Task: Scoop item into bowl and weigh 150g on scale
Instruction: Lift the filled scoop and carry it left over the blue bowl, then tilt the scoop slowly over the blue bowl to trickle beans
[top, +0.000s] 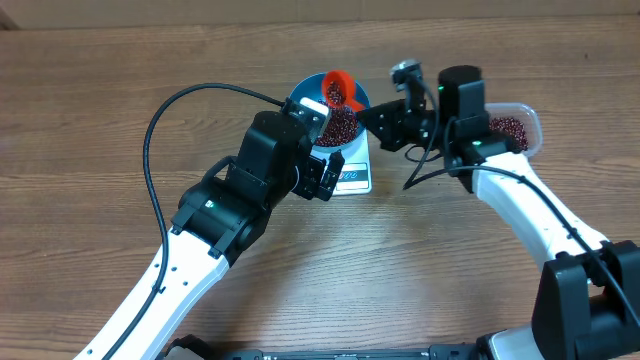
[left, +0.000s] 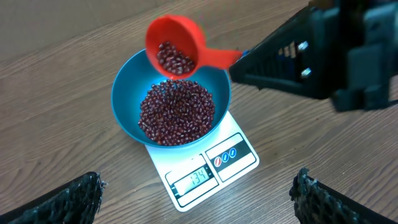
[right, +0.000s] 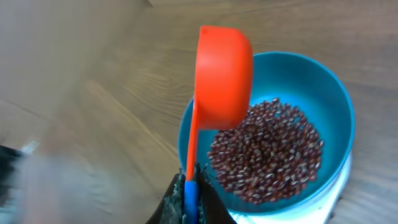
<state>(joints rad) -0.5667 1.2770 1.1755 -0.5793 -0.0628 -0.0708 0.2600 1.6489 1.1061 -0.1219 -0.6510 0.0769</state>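
Open table (top: 80, 120) lies left of the wide-spread left gripper (left: 196, 204); the bowl (left: 124, 93) of beans (left: 177, 115) sits on the scale (left: 239, 155). The right gripper (right: 189, 199) clamps the tilted scoop (right: 224, 74) above it, its arm half-hiding the tub (top: 533, 115).

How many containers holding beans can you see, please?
3: the blue bowl on the scale, the orange scoop tilted above it, and the clear tub to the bowl's right in the overhead view, partly hidden.
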